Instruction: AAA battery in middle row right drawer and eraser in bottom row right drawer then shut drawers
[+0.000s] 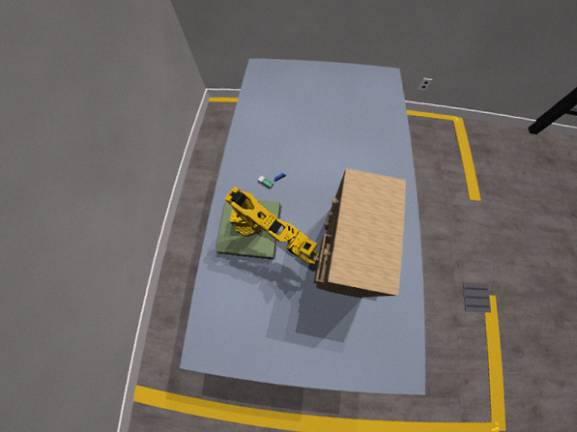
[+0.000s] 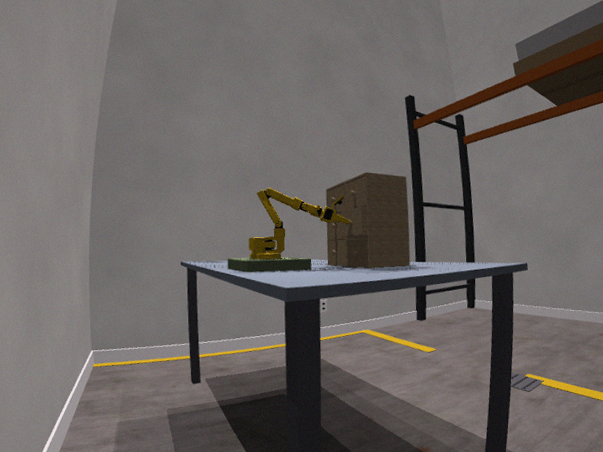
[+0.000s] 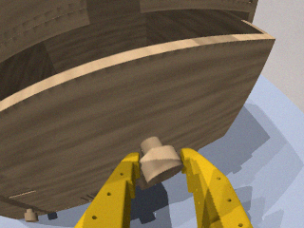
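The wooden chest (image 1: 367, 231) stands on the table to the right of my arm; it also shows in the exterior view (image 2: 369, 221). My gripper (image 3: 159, 166) is shut on the pale knob (image 3: 158, 160) of a drawer (image 3: 127, 114) that stands a little way out of the chest, at its near right end (image 1: 324, 262). The drawer's inside looks empty where I can see it. It looks like the middle row's right drawer, as a lower knob (image 3: 28, 215) shows beneath it. A small blue thing and a white and green eraser (image 1: 265, 181) lie on the table behind the arm's base.
The arm stands on a green base plate (image 1: 250, 231). More knobs (image 1: 331, 209) line the chest's front. A black rack (image 2: 436, 209) stands behind the table.
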